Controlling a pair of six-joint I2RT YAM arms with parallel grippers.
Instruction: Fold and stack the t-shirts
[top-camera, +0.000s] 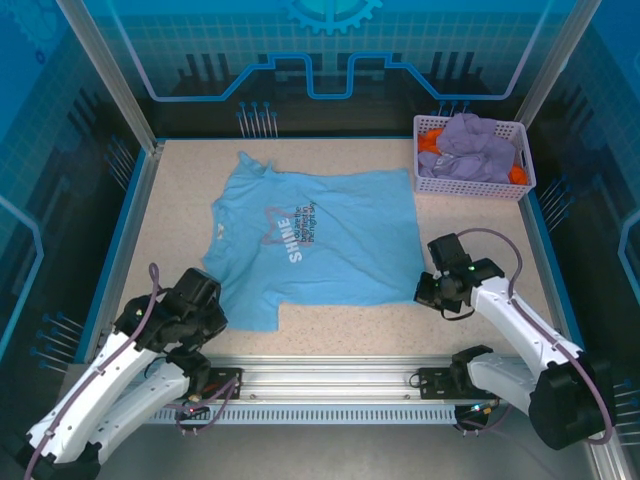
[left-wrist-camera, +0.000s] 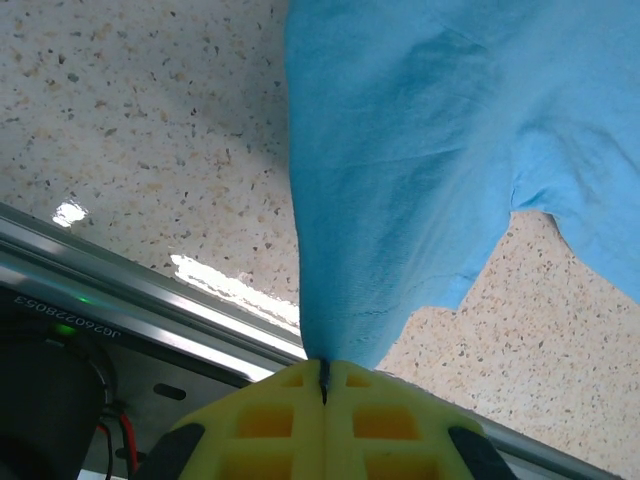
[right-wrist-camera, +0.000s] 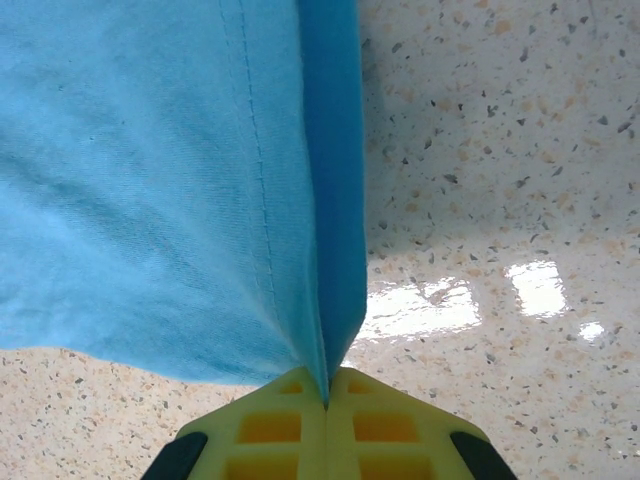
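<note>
Mostly hidden orange t-shirt (top-camera: 431, 140) under lavender t-shirt (top-camera: 472, 148)

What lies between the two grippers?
The blue shirt, flat on the table, spans that stretch in the top view. The left gripper and right gripper are each shut on its near edge, as the wrist views show.

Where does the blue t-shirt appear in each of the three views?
Top view: blue t-shirt spread out mid-table.
Left wrist: blue t-shirt upper right, narrowing into shut left gripper.
Right wrist: blue t-shirt upper left, edge pinched by shut right gripper.
Shared landmark: speckled table.
</note>
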